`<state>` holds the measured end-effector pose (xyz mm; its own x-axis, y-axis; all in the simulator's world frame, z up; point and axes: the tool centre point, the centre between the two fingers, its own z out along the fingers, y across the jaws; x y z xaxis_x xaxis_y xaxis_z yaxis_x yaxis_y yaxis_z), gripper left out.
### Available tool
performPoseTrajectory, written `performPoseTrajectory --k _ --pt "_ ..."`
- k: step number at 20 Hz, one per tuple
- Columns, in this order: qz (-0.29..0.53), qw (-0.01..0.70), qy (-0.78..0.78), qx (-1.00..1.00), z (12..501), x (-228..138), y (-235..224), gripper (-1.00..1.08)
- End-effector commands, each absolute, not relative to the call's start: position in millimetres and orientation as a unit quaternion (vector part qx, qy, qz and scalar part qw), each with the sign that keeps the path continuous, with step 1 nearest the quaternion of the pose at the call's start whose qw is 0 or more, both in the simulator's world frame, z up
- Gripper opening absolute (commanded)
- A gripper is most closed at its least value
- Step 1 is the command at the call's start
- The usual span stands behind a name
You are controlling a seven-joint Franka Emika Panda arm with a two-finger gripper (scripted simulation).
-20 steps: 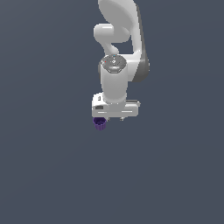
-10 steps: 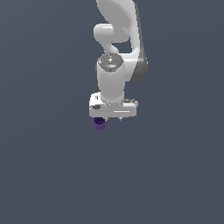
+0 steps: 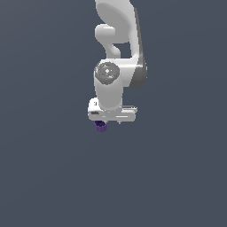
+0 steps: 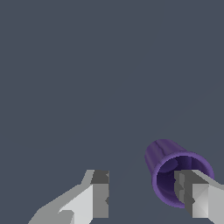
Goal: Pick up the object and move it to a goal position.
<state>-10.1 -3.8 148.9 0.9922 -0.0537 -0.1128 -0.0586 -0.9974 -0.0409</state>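
Observation:
The object is a small dark purple cup whose open mouth faces the wrist camera. My gripper is open, its two fingers spread wide. One fingertip overlaps the cup's rim and mouth, while the other fingertip stands well off to the side with bare floor between. Whether the near finger touches the cup I cannot tell. In the exterior view the object peeks out just under the end of my white gripper that lies toward the exterior view's left. The hand hides most of the fingers there.
A plain dark grey floor fills both views. The white arm rises from the hand toward the upper edge of the exterior view. Nothing else shows.
The hand has shifted a little toward the exterior view's left and dropped slightly. The purple cup has stayed nearly in place beneath it.

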Motion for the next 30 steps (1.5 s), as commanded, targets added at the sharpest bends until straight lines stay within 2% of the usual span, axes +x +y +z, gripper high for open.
performPoseTrajectory --k 1,17,30 --pt "0.076 0.024 0.039 -0.996 142.7 -12.0 -7.8 0.28" --pt "0.237 0.040 0.123 -0.963 101.9 -34.8 -34.8 0.28" --pt "0.277 0.043 0.142 -0.949 94.0 -42.3 -40.6 0.28"
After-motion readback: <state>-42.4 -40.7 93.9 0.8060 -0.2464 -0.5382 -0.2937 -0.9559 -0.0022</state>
